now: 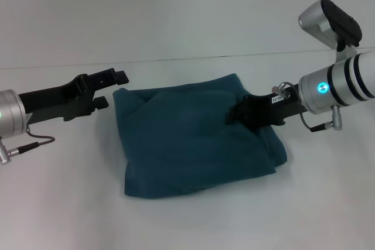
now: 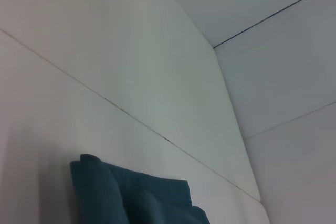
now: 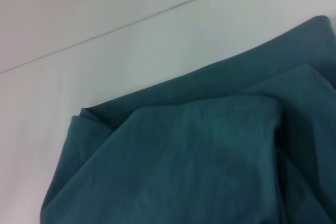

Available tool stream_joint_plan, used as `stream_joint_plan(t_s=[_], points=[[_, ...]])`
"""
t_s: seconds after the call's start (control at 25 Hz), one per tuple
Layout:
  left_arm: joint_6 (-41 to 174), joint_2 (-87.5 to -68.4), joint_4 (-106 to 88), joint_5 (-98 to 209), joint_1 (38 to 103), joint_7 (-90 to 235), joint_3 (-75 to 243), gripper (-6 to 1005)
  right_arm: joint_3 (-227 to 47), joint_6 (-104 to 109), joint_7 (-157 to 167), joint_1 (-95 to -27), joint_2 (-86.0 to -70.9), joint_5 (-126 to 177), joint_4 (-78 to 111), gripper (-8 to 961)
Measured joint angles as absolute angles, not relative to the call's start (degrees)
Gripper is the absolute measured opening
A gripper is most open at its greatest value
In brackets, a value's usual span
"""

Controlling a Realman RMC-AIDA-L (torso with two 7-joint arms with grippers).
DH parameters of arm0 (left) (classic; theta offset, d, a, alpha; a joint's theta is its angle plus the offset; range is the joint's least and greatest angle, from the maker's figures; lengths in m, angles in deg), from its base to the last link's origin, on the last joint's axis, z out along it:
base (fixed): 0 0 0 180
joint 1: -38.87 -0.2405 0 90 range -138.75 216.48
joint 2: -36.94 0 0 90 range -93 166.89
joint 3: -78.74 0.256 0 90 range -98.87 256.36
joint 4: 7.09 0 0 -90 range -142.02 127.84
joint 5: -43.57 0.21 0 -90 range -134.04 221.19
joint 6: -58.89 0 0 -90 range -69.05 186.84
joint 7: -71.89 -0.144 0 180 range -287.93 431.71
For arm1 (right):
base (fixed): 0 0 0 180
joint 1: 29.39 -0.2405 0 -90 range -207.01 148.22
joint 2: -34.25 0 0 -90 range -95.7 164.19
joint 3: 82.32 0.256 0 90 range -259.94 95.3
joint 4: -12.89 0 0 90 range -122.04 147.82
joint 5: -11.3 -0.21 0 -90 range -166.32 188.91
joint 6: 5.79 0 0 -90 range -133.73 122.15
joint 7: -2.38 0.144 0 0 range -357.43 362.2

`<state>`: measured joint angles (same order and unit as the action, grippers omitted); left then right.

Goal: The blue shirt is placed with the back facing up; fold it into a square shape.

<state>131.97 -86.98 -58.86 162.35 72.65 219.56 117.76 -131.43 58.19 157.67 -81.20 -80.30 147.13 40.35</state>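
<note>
The blue shirt (image 1: 193, 141) lies in the middle of the white table as a folded, roughly square bundle, plain side showing, with layered folds along its far edge. My left gripper (image 1: 111, 90) hovers open just left of the shirt's far left corner, holding nothing. My right gripper (image 1: 233, 115) sits over the shirt's far right part, against the cloth. In the left wrist view a corner of the shirt (image 2: 131, 198) shows. The right wrist view shows the shirt's (image 3: 199, 161) stacked folds.
The white table (image 1: 187, 21) has a thin seam line (image 1: 176, 60) running across behind the shirt. Bare table surface surrounds the bundle on every side.
</note>
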Motion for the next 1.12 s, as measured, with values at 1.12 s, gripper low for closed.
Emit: stream_joint_plan(t_s=[1.12], points=[[131.7, -86.98, -58.9, 162.2, 72.4, 219.5, 117.8, 936, -131.7, 54.9, 155.4, -81.1, -80.51, 145.6, 40.8, 45]])
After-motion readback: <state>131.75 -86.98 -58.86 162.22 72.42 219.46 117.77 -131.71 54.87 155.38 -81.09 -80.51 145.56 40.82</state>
